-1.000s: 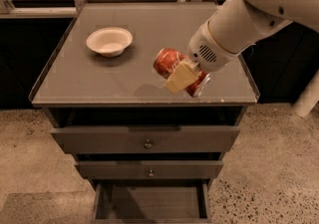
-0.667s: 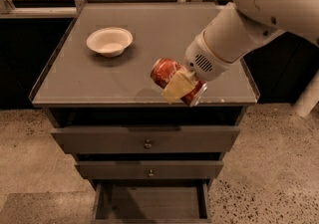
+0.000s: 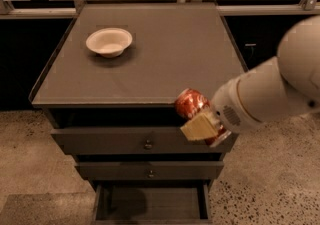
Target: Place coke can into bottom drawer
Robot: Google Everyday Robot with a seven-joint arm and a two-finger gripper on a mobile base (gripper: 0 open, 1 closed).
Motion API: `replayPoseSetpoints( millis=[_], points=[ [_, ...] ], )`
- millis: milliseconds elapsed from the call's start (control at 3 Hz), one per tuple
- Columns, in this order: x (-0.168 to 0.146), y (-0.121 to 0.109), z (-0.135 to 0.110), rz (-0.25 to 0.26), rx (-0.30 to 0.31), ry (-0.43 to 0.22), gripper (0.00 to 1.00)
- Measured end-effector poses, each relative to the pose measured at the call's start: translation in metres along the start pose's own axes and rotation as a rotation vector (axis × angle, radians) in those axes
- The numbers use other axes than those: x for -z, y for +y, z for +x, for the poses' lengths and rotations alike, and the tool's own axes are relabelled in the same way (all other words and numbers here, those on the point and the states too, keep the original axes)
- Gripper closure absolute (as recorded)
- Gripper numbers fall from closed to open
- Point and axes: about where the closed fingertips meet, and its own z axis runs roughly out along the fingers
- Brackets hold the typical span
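No legible text on coke can (image 3: 190, 102) in end effector (image 3: 201, 120) before drawers (image 3: 120, 141)

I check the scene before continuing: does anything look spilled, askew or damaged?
Nothing spilled or damaged. Only the small red aluminium coke can lies tilted in the gripper, at the cabinet's front edge, above the open dark bottom drawer. The off-white bowl sits upright.

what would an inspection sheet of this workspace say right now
surface: grey cabinet top, holds one bowl
job's things: coke can tilted in the air just off the top's front edge; bottom drawer pulled open, nothing visible inside
clutter: off-white bowl, back left of the top
end effector: front right of the cabinet, closed on the coke can
cables: nothing seen
surroundings: two upper drawers with knobs; speckled floor; metal rail behind
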Motion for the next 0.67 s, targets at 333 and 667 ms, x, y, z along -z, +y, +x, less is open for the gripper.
replayPoseSetpoints(
  millis=[333,667],
  points=[
    [-0.008,-0.014,0.058,0.040,-0.128,-0.022,1.00],
    [-0.027,-0.031,0.111,0.004,-0.243,-0.051,1.00]
  ],
)
